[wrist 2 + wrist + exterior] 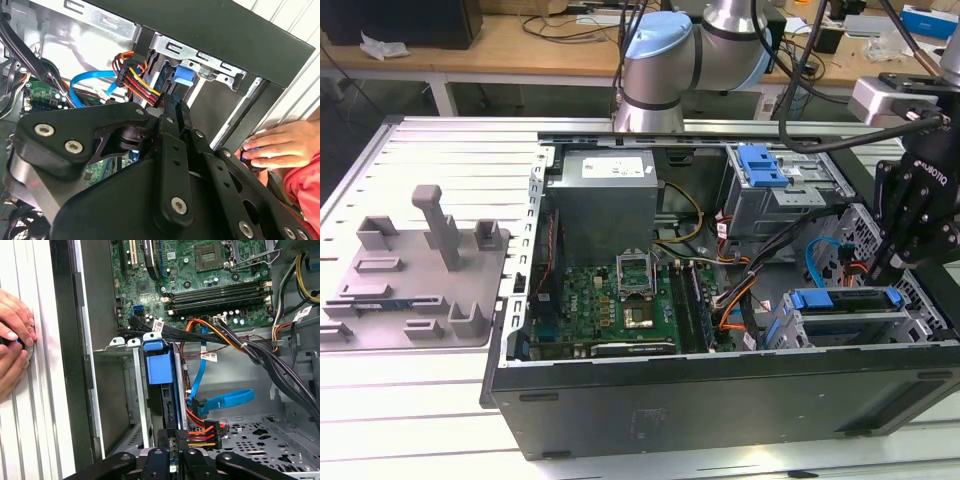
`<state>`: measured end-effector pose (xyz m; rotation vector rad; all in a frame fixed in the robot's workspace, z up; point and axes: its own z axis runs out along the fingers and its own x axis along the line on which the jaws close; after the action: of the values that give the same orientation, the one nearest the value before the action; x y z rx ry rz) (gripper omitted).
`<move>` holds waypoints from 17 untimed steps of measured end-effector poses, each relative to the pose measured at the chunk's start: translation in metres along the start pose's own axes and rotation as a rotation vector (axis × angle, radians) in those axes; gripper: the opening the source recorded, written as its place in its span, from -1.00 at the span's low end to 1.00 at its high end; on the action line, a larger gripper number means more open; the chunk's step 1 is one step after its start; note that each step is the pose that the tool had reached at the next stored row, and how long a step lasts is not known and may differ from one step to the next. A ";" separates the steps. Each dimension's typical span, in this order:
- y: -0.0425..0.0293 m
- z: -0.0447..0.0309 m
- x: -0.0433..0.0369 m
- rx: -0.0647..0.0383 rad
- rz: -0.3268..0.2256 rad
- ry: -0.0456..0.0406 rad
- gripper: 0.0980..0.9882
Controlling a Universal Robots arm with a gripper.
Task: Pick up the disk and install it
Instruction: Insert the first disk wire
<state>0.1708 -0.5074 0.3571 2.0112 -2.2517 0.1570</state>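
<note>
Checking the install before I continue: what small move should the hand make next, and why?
Probably a short, slow push along the slot. The disk already lies between the rails of the cage, the hand lines up with its near end, and cables sit close beside it. Whether it is fully seated I cannot tell.

A white maker's mark runs along the claw; the grey box's sticker print is illegibly small.

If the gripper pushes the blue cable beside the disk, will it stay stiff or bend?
Probably it bends: the blue cable lies in a loose curve beside the disk. It looks thin and flat, so likely light and easy to shove aside, perhaps springing back.
</note>
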 end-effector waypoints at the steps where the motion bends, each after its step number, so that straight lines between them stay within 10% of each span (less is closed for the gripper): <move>1: -0.0001 0.0000 0.0000 0.000 0.000 -0.0001 -0.84; 17: 0.0010 0.0025 -0.0025 0.007 -0.041 0.0003 -0.84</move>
<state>0.1700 -0.5052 0.3543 2.0591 -2.2103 0.1610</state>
